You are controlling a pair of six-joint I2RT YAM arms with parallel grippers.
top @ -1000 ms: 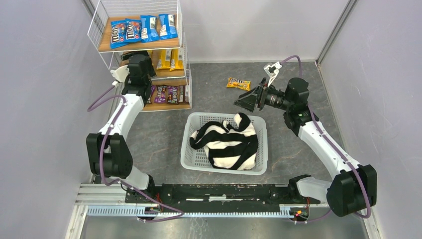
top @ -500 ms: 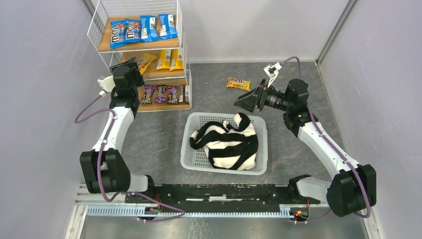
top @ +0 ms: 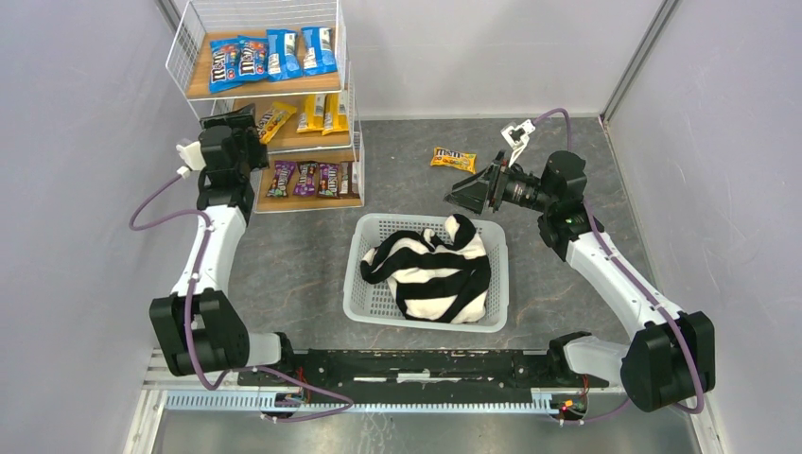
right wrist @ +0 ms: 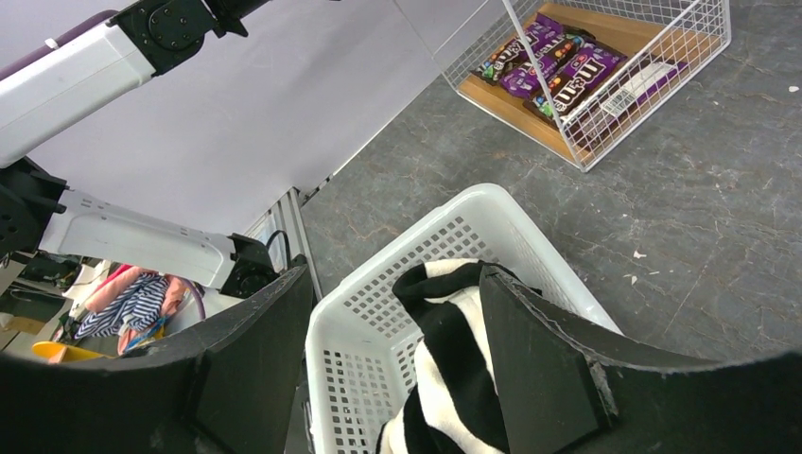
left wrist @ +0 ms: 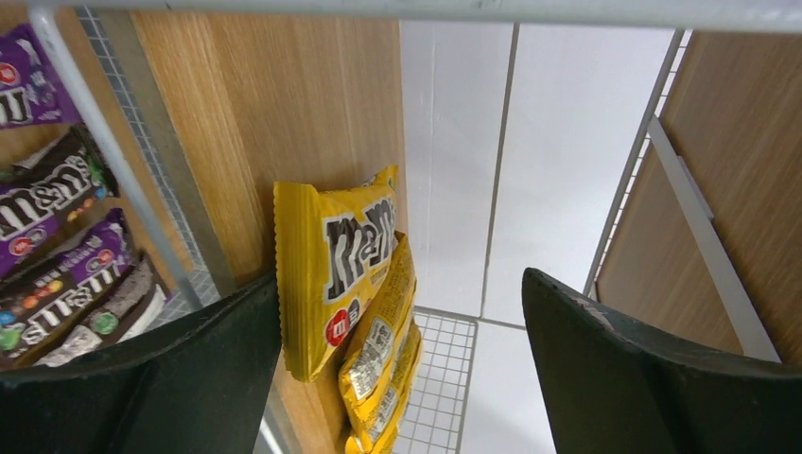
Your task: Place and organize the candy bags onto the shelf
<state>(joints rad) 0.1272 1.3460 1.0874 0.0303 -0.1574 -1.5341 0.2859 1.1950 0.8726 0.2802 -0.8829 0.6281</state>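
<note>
The left claw gapes wide and empty at the shelf's middle board, apparently just short of the yellow candy bags there. The top board holds blue bags, the bottom purple bags. One stray yellow bag lies on the desk beyond the basket. The right claw hangs apart nearby, holding nothing.

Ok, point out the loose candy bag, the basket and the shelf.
candy bag (top: 453,159): top view, its middle.
basket (top: 376,301): top view, bare near-left lattice.
shelf (top: 197,83): top view, top board's bare left end.
</note>
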